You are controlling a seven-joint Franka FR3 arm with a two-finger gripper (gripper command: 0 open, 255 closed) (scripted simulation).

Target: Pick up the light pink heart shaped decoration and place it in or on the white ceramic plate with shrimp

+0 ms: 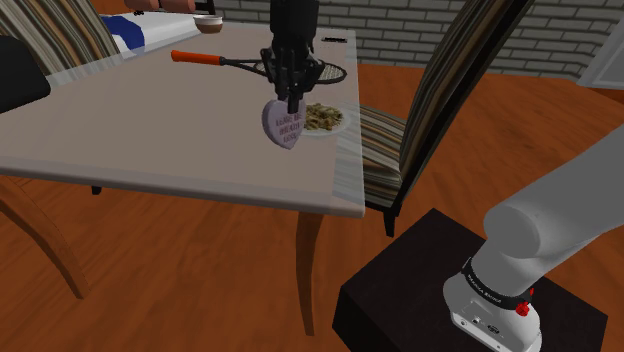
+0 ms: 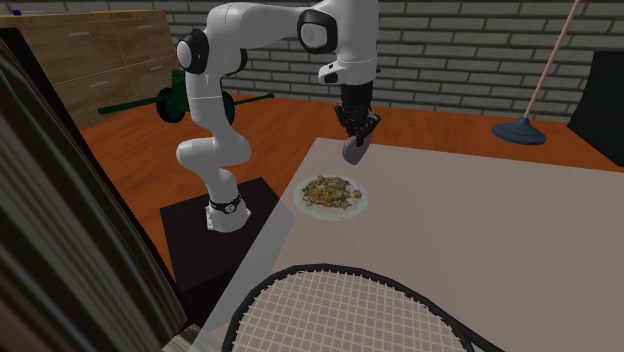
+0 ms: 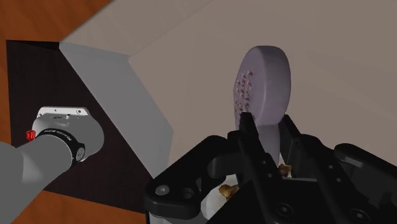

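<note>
A pale pink-lilac heart decoration (image 1: 284, 127) with small lettering hangs in the air above the table, point down. My black gripper (image 1: 291, 98) is shut on its upper edge. In the second exterior view the heart (image 2: 353, 150) hangs from the gripper (image 2: 357, 131) a little above and beyond the white plate of shrimp (image 2: 333, 193). In the shoulder view that plate (image 1: 327, 119) lies just to the right of the heart, near the table's right edge. In the wrist view the heart (image 3: 266, 89) stands clasped between my fingers (image 3: 247, 137), with bits of shrimp showing below it.
A tennis racket (image 1: 250, 66) with an orange handle lies behind the gripper on the grey table (image 1: 150, 130). A striped chair (image 1: 420, 130) stands at the table's right side. My stand (image 1: 440, 290) sits on the wooden floor. A second racket head (image 2: 350, 315) lies near the second exterior camera.
</note>
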